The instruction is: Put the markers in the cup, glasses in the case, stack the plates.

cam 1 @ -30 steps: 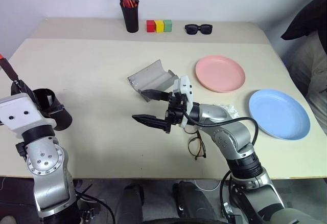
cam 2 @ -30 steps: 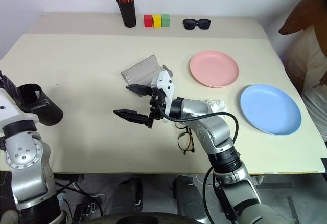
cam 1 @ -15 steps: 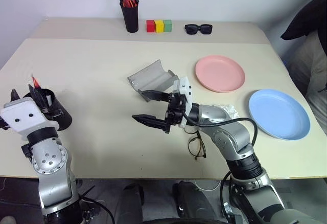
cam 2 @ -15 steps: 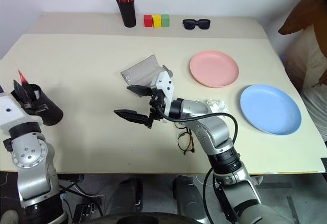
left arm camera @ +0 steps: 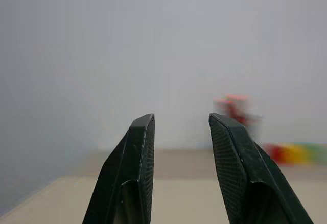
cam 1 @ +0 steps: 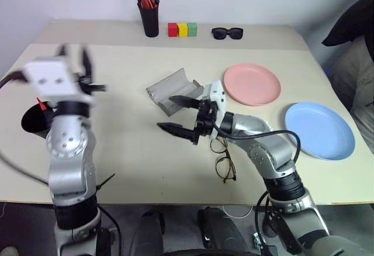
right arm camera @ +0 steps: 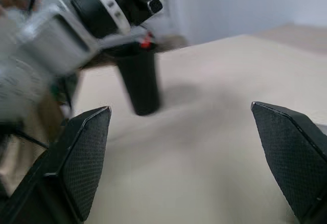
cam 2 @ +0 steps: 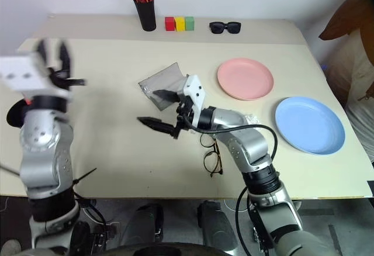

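1. Left gripper (cam 1: pixel 79 69) is raised above the table's (cam 1: pixel 117 139) left side. Its fingers (left arm camera: pixel 135 173) stand a little apart with nothing between them. Judged free for the next pick.
2. Cup (cam 1: pixel 32 121) sits at the table's left edge, partly hidden behind the left arm. A red marker (cam 1: pixel 40 102) pokes out of its rim, so one marker seems done. The white marker cannot be made out.
3. Right gripper (cam 1: pixel 182 116) hangs low over mid-table, pointing toward the robot's left. Fingers (right arm camera: pixel 84 152) are spread wide, holding nothing. It sits just in front of the case, likely placed to work on case or glasses next.
4. Case (cam 1: pixel 170 89) lies open at centre, grey halves hinged apart, hollow side up, nothing in it. Open like this, it is ready to receive.
5. Glasses (cam 1: pixel 224 161) lie on the table close under the right forearm, near the front edge, a short way from the case. Not yet cased.
6. Pink plate (cam 1: pixel 252 83) and blue plate (cam 1: pixel 319 130) lie flat on the right, apart from each other. Not yet stacked.
7. At the back edge: pen pot (cam 1: pixel 149 13) with orange-capped pens, coloured blocks (cam 1: pixel 182 30), sunglasses (cam 1: pixel 227 33). Not task items, so best left alone.
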`<state>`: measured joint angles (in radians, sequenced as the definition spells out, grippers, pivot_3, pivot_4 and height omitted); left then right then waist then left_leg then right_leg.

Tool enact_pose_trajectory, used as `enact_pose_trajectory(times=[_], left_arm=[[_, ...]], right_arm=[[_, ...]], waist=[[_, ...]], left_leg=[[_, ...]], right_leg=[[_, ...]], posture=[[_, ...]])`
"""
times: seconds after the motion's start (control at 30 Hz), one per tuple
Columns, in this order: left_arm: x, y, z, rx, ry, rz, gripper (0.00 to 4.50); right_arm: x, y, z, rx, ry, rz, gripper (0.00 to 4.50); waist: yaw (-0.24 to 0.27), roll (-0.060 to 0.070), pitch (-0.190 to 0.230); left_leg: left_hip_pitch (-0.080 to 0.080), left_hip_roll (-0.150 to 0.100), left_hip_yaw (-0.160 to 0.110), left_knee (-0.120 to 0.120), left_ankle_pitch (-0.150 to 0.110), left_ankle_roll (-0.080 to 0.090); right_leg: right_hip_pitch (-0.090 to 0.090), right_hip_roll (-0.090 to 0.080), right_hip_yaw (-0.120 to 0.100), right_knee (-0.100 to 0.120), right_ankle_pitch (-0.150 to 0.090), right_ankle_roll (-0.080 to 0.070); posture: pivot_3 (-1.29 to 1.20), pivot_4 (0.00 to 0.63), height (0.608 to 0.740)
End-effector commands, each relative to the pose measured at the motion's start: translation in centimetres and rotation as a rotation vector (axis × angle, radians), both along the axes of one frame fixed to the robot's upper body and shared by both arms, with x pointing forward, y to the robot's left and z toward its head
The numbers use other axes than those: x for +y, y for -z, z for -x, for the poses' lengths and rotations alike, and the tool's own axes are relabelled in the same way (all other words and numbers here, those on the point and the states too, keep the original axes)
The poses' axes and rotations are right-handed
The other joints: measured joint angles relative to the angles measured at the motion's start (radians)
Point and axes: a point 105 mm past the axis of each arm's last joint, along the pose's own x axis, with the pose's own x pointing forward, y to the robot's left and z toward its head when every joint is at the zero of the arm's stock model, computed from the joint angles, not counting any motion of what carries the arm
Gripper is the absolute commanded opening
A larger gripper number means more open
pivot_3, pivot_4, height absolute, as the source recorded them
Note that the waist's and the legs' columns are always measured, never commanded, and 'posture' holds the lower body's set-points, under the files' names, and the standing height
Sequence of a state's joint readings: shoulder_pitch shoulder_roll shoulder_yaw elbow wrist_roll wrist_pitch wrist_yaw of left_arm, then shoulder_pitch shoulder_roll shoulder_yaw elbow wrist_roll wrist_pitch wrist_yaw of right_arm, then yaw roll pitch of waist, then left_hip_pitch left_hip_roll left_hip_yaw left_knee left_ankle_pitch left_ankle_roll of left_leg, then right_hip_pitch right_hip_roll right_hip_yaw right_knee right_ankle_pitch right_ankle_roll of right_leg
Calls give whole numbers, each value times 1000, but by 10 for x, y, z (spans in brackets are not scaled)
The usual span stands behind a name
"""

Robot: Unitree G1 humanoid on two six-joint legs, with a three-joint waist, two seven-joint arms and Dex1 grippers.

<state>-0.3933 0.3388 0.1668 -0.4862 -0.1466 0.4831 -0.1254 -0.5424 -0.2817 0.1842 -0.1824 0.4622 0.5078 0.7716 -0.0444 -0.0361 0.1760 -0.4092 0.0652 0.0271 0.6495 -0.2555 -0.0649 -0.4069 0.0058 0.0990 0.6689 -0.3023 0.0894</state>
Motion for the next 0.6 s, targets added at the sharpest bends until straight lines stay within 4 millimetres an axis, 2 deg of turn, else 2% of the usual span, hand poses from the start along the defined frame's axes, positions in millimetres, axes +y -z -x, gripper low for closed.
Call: enact_pose_trajectory(times=[0.03, 0.13, 0.27, 0.47, 0.6], left_arm=[[-41, 43, -26, 313, 234, -42, 2937], [-51, 56, -49, 441, 262, 9, 4463], [-80, 79, -68, 648, 409, 30, 4463], [-108, 96, -71, 756, 568, -21, 4463], [-117, 103, -69, 789, 623, -60, 4463]], right_arm=[[-28, -1, -23, -97, 176, 101, 4500], [-49, 3, -33, -129, 270, 174, 4500], [-86, 5, -27, -214, 345, 310, 4500], [-110, 6, 1, -191, 344, 332, 4500], [-117, 9, 9, -177, 368, 335, 4500]], waist=[[1, 0, 0], [-2, 1, 1], [9, 1, 1], [3, 1, 1], [0, 1, 1]], left_leg=[[0, 0, 0, 0, 0, 0], [-1, 0, 0, 0, 0, 0], [-2, 0, 0, -1, 0, 0], [-3, 0, 1, -2, -1, 1], [-3, 0, 0, -1, 0, 1]], right_leg=[[0, 0, 0, 0, 0, 0], [-1, 0, 0, 0, 0, 0], [-2, 0, 0, -1, 0, 0], [-2, 0, 1, -3, 0, 0], [-2, 0, 1, -3, 0, 0]], posture=[[0, 150, 740], [0, 150, 740], [0, 150, 740], [0, 150, 740], [0, 150, 740]])
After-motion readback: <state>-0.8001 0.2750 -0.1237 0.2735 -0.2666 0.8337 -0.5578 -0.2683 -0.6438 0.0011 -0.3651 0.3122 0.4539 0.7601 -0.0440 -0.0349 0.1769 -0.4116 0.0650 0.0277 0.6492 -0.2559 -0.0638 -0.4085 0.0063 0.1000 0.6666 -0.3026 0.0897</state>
